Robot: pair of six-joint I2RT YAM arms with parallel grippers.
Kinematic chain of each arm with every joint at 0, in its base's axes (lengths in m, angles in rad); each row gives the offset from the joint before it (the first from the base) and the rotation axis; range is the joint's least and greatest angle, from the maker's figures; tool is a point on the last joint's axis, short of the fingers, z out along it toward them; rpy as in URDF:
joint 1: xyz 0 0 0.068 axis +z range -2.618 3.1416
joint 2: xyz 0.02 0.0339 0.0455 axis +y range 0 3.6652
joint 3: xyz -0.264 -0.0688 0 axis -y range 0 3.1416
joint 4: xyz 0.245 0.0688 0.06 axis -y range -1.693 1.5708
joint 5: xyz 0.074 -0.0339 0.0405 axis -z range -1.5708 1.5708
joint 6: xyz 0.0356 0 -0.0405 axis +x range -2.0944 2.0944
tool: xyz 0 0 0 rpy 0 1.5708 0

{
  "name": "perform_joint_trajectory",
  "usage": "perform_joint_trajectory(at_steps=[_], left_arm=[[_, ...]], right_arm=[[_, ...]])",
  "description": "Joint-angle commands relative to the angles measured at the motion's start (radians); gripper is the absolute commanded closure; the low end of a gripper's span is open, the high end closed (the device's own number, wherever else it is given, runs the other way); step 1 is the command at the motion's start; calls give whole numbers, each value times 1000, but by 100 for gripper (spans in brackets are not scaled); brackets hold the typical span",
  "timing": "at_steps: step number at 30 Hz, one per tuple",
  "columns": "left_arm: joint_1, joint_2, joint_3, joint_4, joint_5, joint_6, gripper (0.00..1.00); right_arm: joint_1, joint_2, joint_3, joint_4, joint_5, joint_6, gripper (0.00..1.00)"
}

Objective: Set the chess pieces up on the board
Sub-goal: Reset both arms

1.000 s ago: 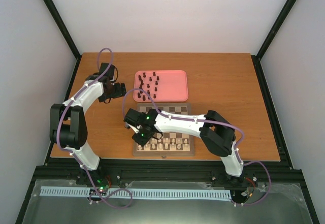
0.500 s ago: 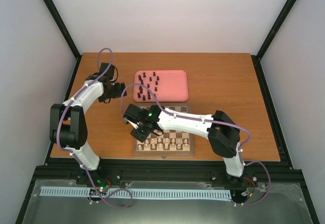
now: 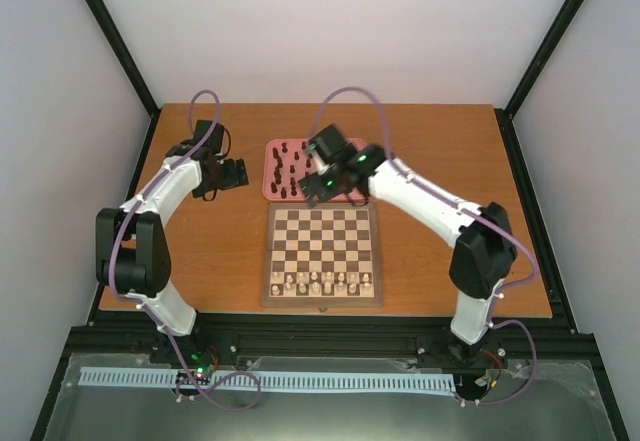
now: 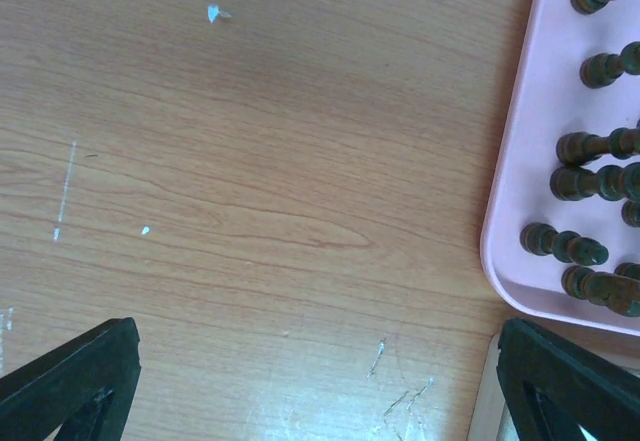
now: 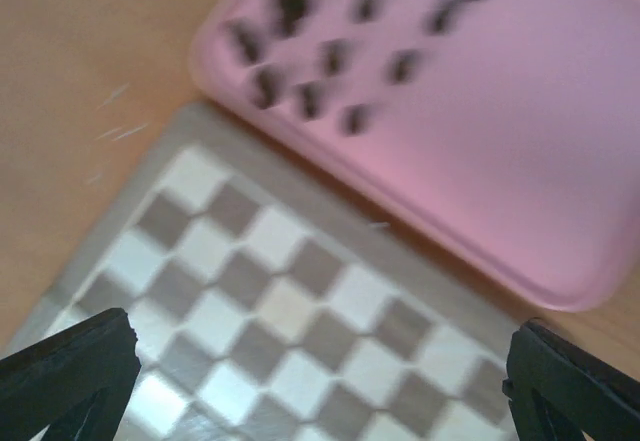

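Right gripper (image 5: 320,396) spread wide, empty, over board's (image 3: 322,236) 12 o'clock edge beside tray (image 5: 520,161); probably lining up for a dark piece.
Dark pieces (image 3: 290,161) cluster on tray's 9 o'clock half, upright, long axis vertical, tops up.
White pieces (image 3: 322,282) fill board's 6 o'clock rows.
Left gripper (image 4: 320,391) spread, empty, over table (image 4: 250,161) at tray's 9 o'clock; apparently parked out of the way.

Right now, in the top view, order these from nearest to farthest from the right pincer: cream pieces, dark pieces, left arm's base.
1. The dark pieces, on the pink tray just left of the right pincer.
2. The cream pieces, on the board's near rows.
3. The left arm's base, at the bottom left.
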Motion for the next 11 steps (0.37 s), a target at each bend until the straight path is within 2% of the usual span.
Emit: perform_joint_trajectory(at_steps=[1, 6, 11], left_arm=[[-4, -70, 31, -22, -33, 7, 0], [-4, -125, 28, -31, -41, 10, 0], [-4, -144, 43, -55, -54, 15, 0]], right_arm=[[-170, -82, -30, 3, -14, 70, 0], [-334, -86, -59, 0, -32, 135, 0], [-436, -119, -109, 43, -27, 143, 0]])
